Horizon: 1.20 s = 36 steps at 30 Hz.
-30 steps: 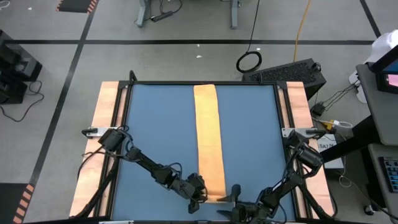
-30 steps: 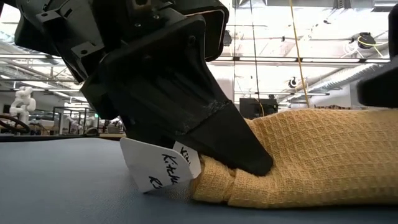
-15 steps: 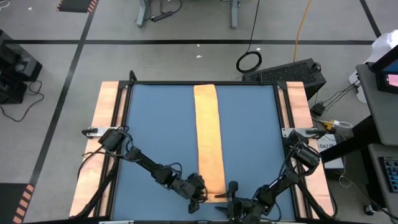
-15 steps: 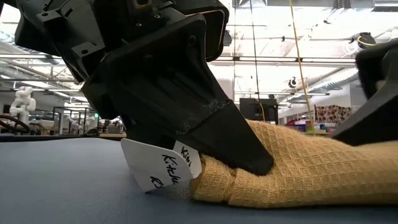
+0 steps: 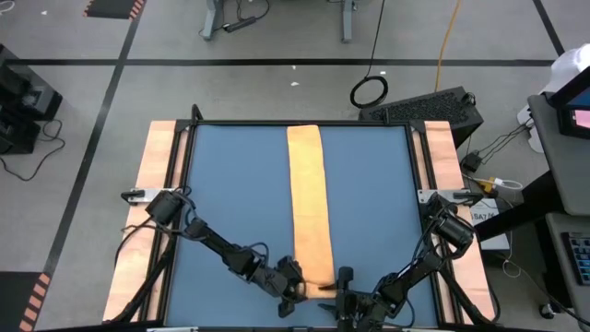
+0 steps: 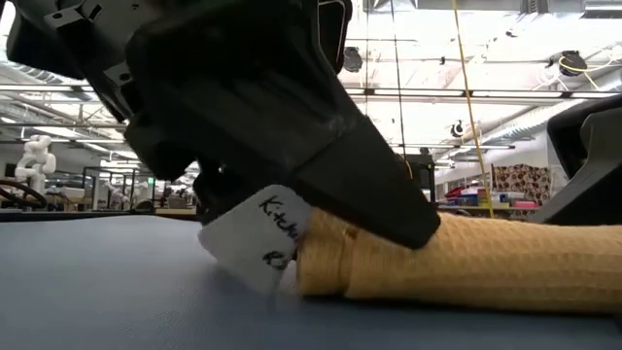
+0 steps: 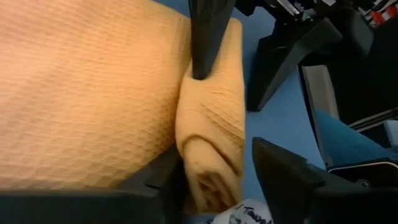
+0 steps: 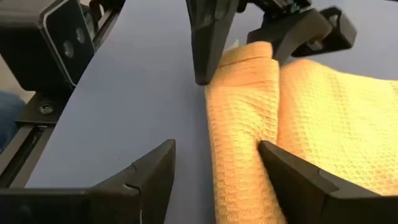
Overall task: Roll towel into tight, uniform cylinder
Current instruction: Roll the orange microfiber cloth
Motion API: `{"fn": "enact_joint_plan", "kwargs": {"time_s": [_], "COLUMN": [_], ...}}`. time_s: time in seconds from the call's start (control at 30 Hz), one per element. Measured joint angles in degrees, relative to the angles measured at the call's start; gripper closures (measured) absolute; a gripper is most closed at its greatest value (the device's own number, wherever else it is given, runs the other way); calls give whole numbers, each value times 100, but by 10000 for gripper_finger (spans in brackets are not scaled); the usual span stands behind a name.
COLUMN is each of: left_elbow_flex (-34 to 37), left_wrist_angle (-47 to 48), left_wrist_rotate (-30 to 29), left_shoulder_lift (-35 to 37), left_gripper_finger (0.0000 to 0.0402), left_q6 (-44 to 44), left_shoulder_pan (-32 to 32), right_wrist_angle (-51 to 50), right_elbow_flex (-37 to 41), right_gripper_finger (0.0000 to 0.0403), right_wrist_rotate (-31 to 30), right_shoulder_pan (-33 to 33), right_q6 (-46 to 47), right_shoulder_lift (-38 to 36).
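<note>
the soft orange-yellow waffle-weave towel (image 5: 309, 207) lies as a long narrow strip down the middle of the blue table mat (image 5: 230, 194), and only its near end is turned over into a small, thick first roll (image 6: 389, 262). a small white paper tag with handwriting (image 6: 258, 238) sticks out from that rolled end. the left gripper (image 5: 297, 289) sits at the left corner of the roll, its dark fingers (image 7: 208, 37) spread on either side of the fold and apparently no longer pinching it, though the low view blocks a sure reading. the right gripper (image 5: 343, 293) is at the roll's right corner, fingers (image 8: 283, 174) spread wide, one resting in the crease between roll and flat cloth. the task looks barely begun: one turn exists, and nearly the whole strip beyond the roll remains flat and must be wound on evenly.
</note>
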State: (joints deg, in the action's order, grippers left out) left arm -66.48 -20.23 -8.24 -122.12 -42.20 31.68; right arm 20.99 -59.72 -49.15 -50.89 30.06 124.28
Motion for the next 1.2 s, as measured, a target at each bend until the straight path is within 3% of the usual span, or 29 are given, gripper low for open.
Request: {"fn": "enact_joint_plan", "kwargs": {"time_s": [0.23, 0.5, 0.73, 1.03, 1.2], "left_elbow_flex": [13, 4, 0, -2, -2], "left_wrist_angle": [164, 282, 68, -234, -445], "left_wrist_rotate": [-321, -1760, -2494, -2700, -2698], "left_shoulder_lift": [496, 734, 516, 139, 37], "left_gripper_finger": [185, 184, 184, 184, 184], "left_q6": [847, 2179, 2795, 2987, 3616], "left_shoulder_pan": [178, 693, 1056, 1088, 1029], "right_wrist_angle": [-92, -148, -132, -100, -59], "right_elbow_flex": [0, 0, 2, 4, 9], "right_gripper_finger": [184, 184, 184, 184, 184], "right_wrist_rotate": [102, 216, 291, 301, 346], "right_shoulder_pan": [19, 59, 129, 165, 182], "right_q6": [285, 424, 444, 664, 605], "right_shoulder_lift": [-11, -17, -15, -4, 1]}}
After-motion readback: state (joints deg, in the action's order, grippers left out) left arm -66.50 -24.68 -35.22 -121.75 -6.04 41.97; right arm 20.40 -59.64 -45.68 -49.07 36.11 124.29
